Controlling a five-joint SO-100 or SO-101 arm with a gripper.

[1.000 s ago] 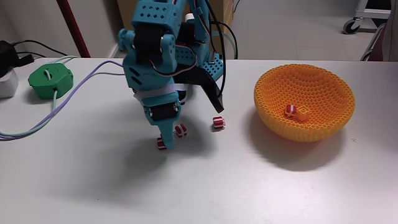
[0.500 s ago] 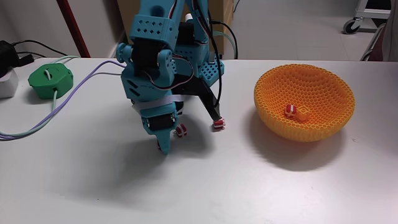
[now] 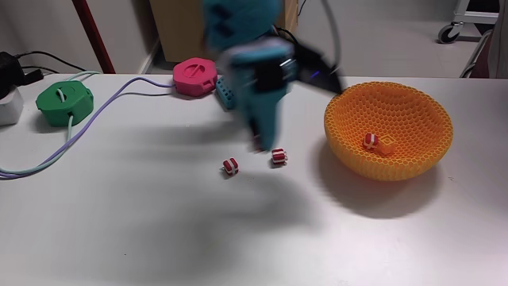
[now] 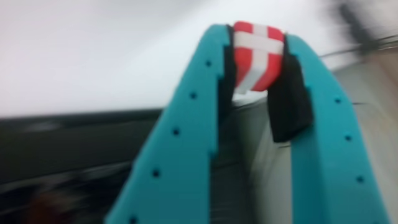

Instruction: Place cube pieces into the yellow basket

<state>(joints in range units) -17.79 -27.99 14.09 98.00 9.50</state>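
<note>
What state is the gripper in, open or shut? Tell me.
Shut on a cube. In the wrist view, the gripper has the red-and-white piece pinched between its teal fingers.

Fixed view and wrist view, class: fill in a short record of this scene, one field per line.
hand: shut on a red and white cube piece, blurred by motion
cube pieces on table: two
yellow basket: right of table, holding one red cube piece and one orange-yellow
pucks: green, pink, both cabled
</note>
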